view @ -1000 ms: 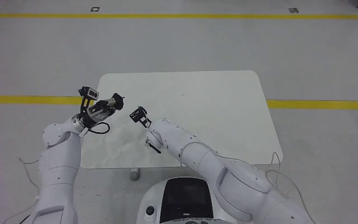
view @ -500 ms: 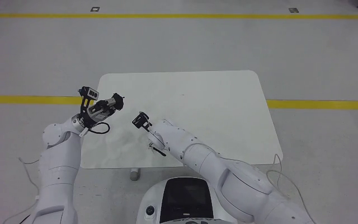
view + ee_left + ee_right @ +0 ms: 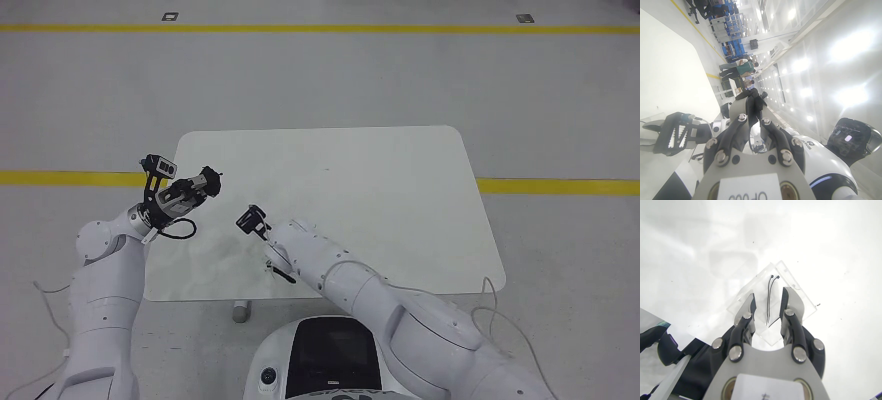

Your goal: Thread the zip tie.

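Above tray (image 3: 758, 281) of zip ties (image 3: 769, 300), right gripper (image 3: 768, 292) pointing down, jaws apart, left gripper (image 3: 754, 98) jaws together

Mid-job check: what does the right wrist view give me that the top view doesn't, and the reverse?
Right wrist view: thin black zip ties lying in a clear tray, framed by the open right end effector. Top view: the whole white table and the left end effector at its left edge, apart from the right one. Shared: the right end effector over the table's near-left part.
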Tool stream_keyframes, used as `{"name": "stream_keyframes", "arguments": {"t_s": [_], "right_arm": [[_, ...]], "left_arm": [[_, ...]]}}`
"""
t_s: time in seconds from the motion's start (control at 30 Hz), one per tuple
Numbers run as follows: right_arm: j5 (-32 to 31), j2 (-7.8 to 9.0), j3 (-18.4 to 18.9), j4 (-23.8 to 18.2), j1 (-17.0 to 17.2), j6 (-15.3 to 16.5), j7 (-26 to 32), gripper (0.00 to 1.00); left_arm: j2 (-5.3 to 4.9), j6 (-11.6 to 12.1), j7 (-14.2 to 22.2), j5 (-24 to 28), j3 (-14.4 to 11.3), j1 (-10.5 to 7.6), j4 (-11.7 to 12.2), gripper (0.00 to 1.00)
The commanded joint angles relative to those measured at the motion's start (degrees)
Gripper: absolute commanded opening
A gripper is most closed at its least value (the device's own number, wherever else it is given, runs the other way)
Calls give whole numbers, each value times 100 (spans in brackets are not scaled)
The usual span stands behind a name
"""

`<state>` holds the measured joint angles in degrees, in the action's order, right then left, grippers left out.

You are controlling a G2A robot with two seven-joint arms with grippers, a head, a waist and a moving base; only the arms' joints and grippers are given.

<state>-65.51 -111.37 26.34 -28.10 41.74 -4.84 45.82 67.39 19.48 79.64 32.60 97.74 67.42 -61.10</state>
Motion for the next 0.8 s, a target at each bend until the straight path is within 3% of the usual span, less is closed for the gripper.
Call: {"name": "stream_keyframes", "arguments": {"t_s": [0.0,0.43,0.77], "right_arm": [[-7,-22,3,73,-9,21,-9,22],[-2,-64,27,287,-37,66,-51,10],[15,-70,26,334,-38,88,-22,13]], "left_arm": [[0,0,0,0,0,0,0,0],[0,0,0,0,0,0,0,0],[0,0,0,0,0,0,0,0]]}}
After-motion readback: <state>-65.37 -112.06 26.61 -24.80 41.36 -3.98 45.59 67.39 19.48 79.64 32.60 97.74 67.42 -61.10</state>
